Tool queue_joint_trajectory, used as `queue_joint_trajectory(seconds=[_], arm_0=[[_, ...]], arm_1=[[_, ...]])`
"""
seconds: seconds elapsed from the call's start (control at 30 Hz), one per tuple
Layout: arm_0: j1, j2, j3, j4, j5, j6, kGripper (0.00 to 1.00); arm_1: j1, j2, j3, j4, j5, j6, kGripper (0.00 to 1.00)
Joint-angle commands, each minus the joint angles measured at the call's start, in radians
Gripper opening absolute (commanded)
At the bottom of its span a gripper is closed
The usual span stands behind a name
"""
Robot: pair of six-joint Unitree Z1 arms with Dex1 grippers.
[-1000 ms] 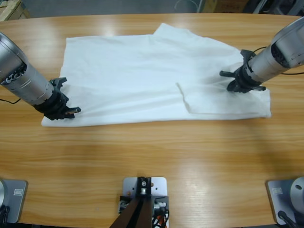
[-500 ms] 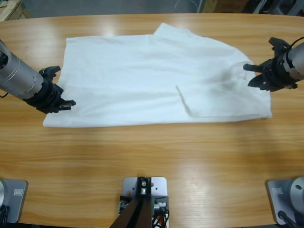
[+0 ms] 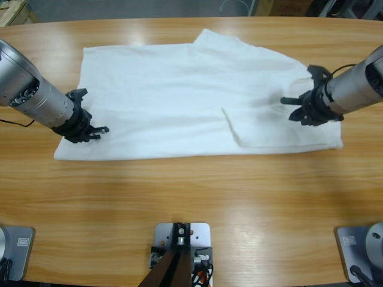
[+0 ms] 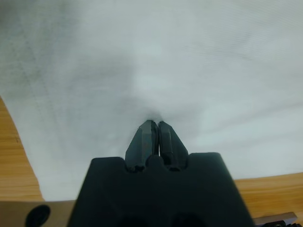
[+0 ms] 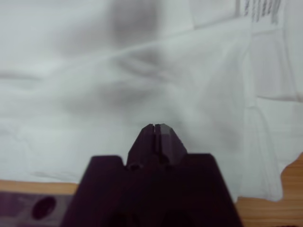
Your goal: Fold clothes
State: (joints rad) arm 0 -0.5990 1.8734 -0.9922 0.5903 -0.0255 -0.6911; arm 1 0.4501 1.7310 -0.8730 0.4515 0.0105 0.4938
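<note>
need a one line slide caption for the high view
Two arms' grippers, left gripper and right gripper, meet opposite ends of a white T-shirt spread flat on the wooden table.

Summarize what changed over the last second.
Both arms pulled outward toward the T-shirt's ends half a second ago, then came back in. The left end effector is over its left edge, the right end effector over its right part, both shut. The T-shirt lies flat as before.
</note>
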Motion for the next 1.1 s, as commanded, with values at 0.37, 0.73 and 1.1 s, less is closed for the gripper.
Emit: queue_joint_trajectory(seconds=[0.37,0.73,1.1], arm_0=[[-0.114,0.037,0.217,-0.053,-0.050,-0.132,0.000],[-0.281,-0.112,0.239,0.146,-0.115,-0.214,0.000],[-0.308,-0.177,0.242,0.200,-0.117,-0.239,0.000]], arm_1=[[0.213,-0.037,0.209,-0.034,0.009,0.270,0.000],[0.265,-0.056,0.203,0.136,0.080,0.448,0.000],[0.308,-0.122,0.200,0.224,0.086,0.542,0.000]])
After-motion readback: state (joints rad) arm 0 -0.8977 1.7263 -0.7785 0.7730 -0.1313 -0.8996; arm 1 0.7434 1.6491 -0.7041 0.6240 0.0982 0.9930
